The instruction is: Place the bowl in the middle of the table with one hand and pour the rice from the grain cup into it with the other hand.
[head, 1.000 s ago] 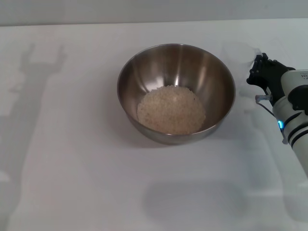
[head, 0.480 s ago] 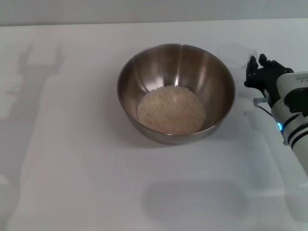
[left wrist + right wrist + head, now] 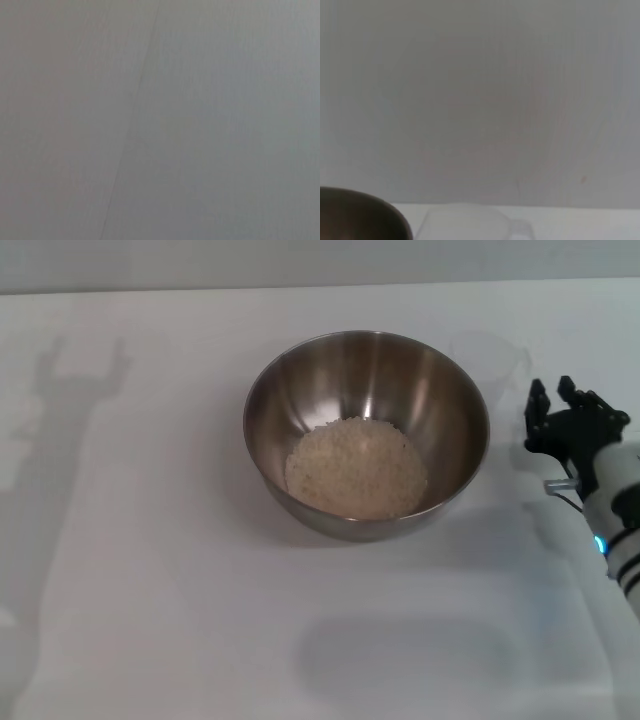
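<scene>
Judging from how things lie, the pour is done — the rice sits as a loose heap in the bottom of the bowl, which stands upright with its mouth up near the middle of the worktop. The grain cup stands just beside the bowl's far right rim, faint against the white surface; it looks empty and upright, though the head view shows it too dimly to be sure. In the right wrist view the cup shows a stub of handle on the side away from the bowl, so its handle probably points right, toward the arm.

The right hand hangs near the cup on its right, apart from it, fingers spread and holding nothing. The left hand is out of sight; only a shadow falls on the worktop's far left.

What remains seems to be clearing away — the next move calls for drawing the right arm off to the right without clipping the cup or the bowl's rim.
</scene>
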